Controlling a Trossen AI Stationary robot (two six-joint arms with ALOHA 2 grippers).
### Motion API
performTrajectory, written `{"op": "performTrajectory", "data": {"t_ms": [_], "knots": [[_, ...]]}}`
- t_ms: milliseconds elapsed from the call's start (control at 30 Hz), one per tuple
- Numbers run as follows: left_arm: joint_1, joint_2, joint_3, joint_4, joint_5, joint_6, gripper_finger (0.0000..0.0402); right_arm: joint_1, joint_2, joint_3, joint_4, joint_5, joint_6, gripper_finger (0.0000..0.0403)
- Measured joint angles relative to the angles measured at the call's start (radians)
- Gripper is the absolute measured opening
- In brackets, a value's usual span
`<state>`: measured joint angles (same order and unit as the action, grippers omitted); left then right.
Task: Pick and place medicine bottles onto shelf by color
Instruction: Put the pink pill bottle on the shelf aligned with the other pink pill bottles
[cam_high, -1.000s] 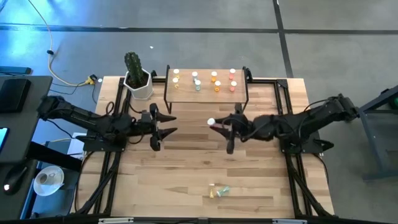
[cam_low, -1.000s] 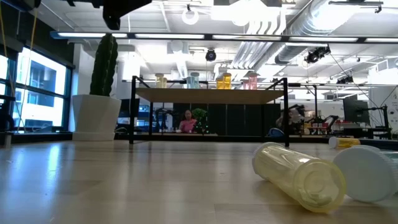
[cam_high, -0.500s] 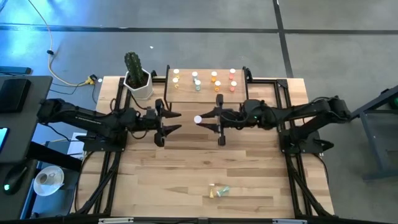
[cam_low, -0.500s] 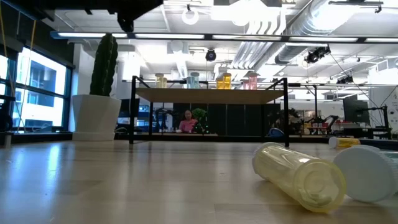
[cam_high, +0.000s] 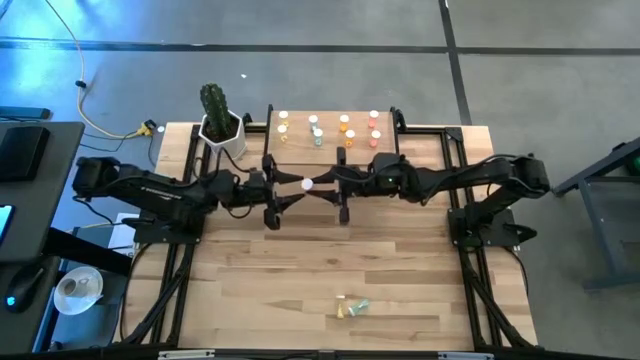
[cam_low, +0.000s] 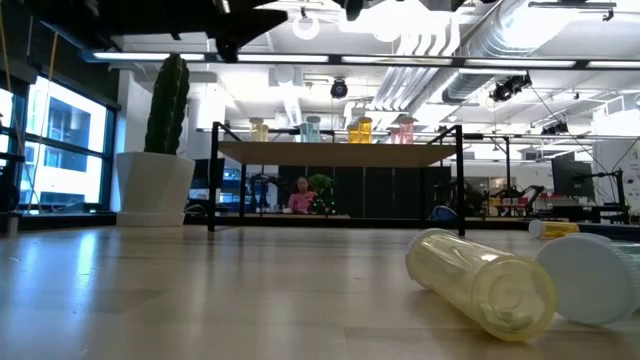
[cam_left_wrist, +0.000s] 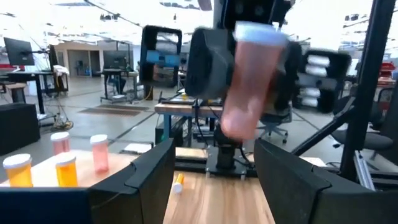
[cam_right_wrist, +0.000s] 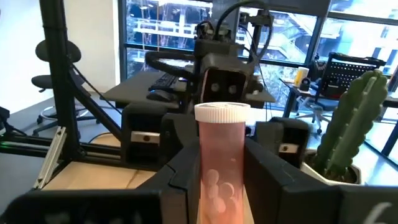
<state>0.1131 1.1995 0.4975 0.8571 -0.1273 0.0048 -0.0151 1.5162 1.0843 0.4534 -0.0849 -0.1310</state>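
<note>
The right tool (cam_high: 318, 184) grips a pink bottle (cam_right_wrist: 222, 163) by its body at the centre of the high view, just below the shelf (cam_high: 332, 148); the left tool (cam_high: 283, 190), fingers spread wide and empty, faces it; two bottles (cam_high: 350, 308) lie at the surface's (cam_high: 300, 270) lower edge.

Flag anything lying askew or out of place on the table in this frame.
Two small medicine bottles lie tipped on their sides near the front edge of the wood-plank tabletop, far from the low light-wood shelf where the others stand upright. The right hand holds a pink bottle mid-table, facing the left hand.
</note>
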Motion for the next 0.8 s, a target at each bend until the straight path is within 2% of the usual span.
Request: {"op": "performTrajectory", "data": {"t_ms": [133, 633, 800], "knots": [[0.015, 0.05, 0.042, 0.003, 0.05, 0.0, 0.0209, 0.002, 0.004, 0.0, 0.006, -0.002, 0.0, 0.0085], [0.018, 0.128, 0.117, 0.011, 0.06, 0.033, 0.0208, -0.003, 0.004, 0.0, -0.007, -0.002, 0.0, 0.0085], [0.018, 0.128, 0.117, 0.011, 0.061, 0.033, 0.018, -0.003, 0.004, 0.0, -0.01, -0.002, 0.0, 0.0085]]}}
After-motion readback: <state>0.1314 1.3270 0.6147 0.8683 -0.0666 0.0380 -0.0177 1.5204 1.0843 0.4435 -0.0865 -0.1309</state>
